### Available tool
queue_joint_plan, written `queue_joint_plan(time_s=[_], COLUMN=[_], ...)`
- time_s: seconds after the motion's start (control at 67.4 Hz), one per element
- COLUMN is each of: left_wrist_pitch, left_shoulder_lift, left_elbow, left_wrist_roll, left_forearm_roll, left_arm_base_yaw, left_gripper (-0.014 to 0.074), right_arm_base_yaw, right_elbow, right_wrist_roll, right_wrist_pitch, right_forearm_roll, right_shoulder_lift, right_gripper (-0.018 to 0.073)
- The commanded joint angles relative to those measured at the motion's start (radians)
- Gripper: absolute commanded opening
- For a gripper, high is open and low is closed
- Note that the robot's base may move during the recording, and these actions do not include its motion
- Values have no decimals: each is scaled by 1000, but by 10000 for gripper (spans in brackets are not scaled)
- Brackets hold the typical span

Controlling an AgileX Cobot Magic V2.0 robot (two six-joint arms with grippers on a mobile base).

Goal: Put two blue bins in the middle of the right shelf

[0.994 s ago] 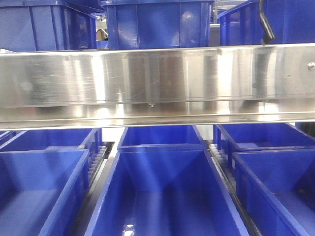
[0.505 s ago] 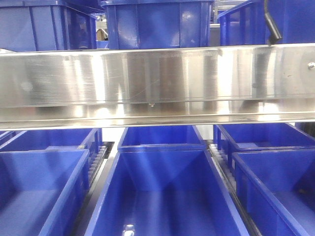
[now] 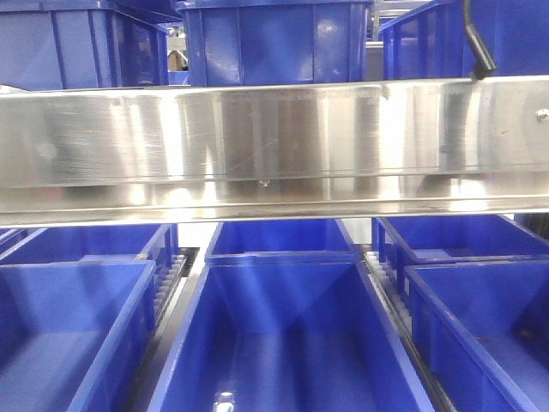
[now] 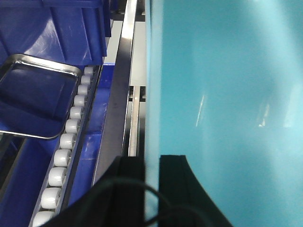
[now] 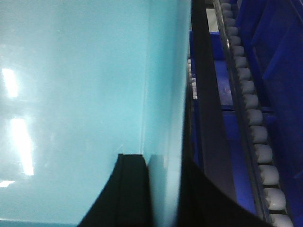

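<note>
You are holding a blue bin two-handed. Your left gripper is clamping one side wall, with one black finger sitting outside and one inside and the rim running up between them. Your right gripper is doing the same on the opposite wall. Both walls are washing out to pale cyan in the wrist views.

I am judging this to be the carry step, with the bin sitting in or just over a lane of the shelf. Whether it is the first or second bin, I cannot tell. The next move is calling for both arms travelling together and level, so neither wall is twisting out of the fingers.

Just past each grip, a roller track is running along the outer side of the held wall. Beyond the left one, a steel tray is showing below a neighbouring bin.

In the front view, the wide bin at bottom centre is probably yours. Further off, the steel rail is crossing the whole view, with upper bins standing above it. You are going to need clearance under that rail.
</note>
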Motion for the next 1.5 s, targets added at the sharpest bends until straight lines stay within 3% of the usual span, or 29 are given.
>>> queue_joint_plan(time_s=[0.0,1.484], left_wrist_pitch=[-82,-58], left_shoulder_lift=[-27,-22], left_elbow=[-22,-22], left_wrist_roll=[-9,-9], left_forearm_roll=[44,42], left_arm_base_yaw=[-6,-6], left_gripper=[-111,-111], right_arm_base_yaw=[-1,-1], right_elbow=[-21,-49], right_wrist_roll=[-7,27], right_wrist_pitch=[-58,-76], right_forearm_roll=[-70,-70], right_shoulder_lift=[-24,-22], right_gripper=[-167,-167])
